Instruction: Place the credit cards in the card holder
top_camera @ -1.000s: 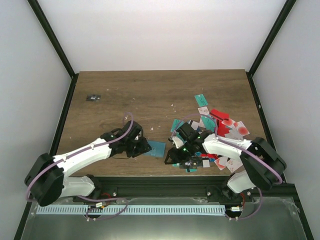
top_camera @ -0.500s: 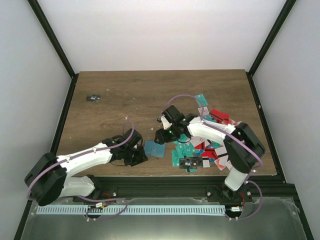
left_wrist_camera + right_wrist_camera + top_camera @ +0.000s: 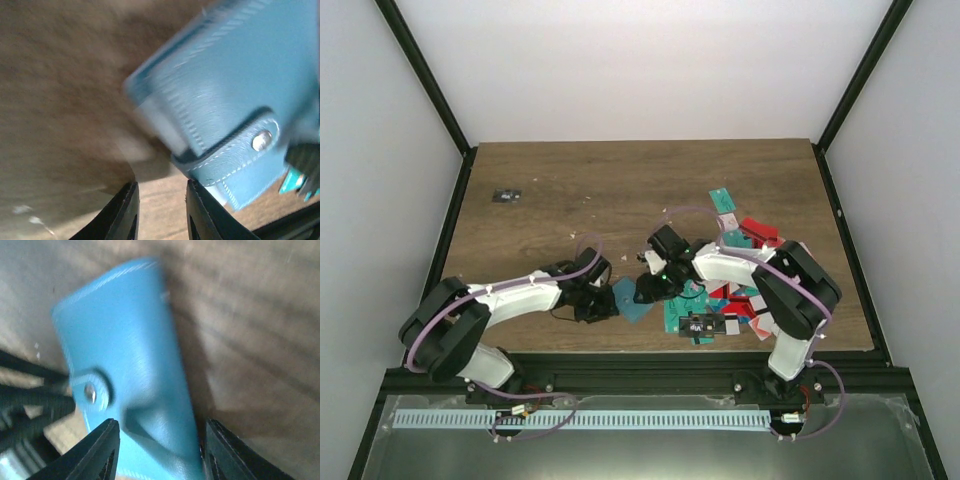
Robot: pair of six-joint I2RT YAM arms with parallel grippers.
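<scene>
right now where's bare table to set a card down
Bare brown wooden table spans the far half, between the tiny black object and the heap of teal, red and white plastic cards. Crowded: near centre, where the left arm and right arm meet at the blue stitched card holder.

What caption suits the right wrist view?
Blue card holder, snap tab showing, between the fingers of the right end effector.

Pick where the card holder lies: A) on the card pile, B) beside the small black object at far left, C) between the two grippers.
C: the card holder lies on the table between the left gripper and the right gripper, left of the card pile.
</scene>
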